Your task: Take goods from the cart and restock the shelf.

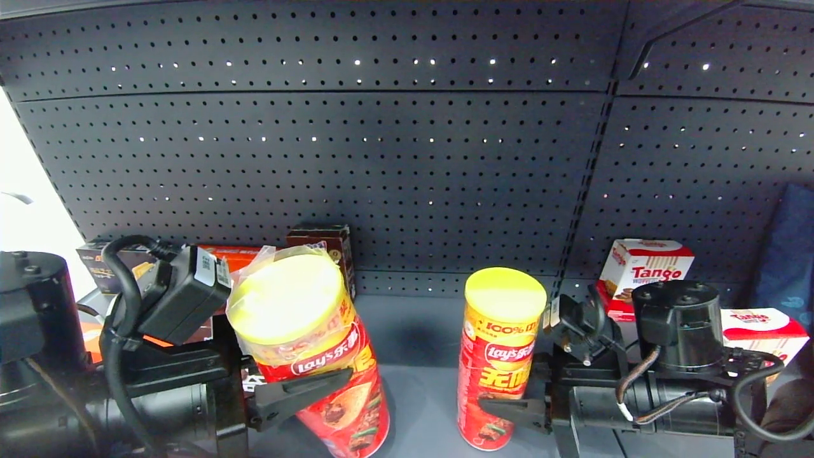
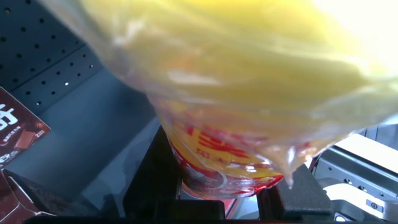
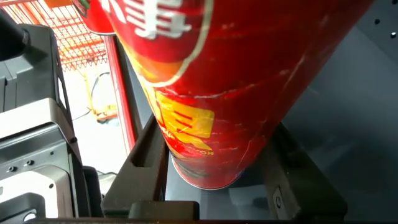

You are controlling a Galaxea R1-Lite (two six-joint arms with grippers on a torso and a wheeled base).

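Note:
Two red chip cans with yellow lids are over the grey shelf board (image 1: pixel 420 356). The left can (image 1: pixel 311 343) leans to one side and has loose clear wrap around its top; my left gripper (image 1: pixel 315 385) is shut on its middle. The left wrist view looks along this can (image 2: pixel 249 81), with the dark fingers (image 2: pixel 149 180) against its sides. The right can (image 1: pixel 501 356) stands upright with its base on the board. My right gripper (image 1: pixel 516 407) is shut on its lower part. From the right wrist, the can (image 3: pixel 224 93) sits between both fingers (image 3: pixel 146 155).
A perforated dark back panel (image 1: pixel 356 165) closes the shelf, with an upright post (image 1: pixel 588 184). Brown and orange boxes (image 1: pixel 321 245) stand at the back left. White and red wafer boxes (image 1: pixel 642 267) stand at the right. A red wire cart (image 3: pixel 74 37) lies beyond the left arm.

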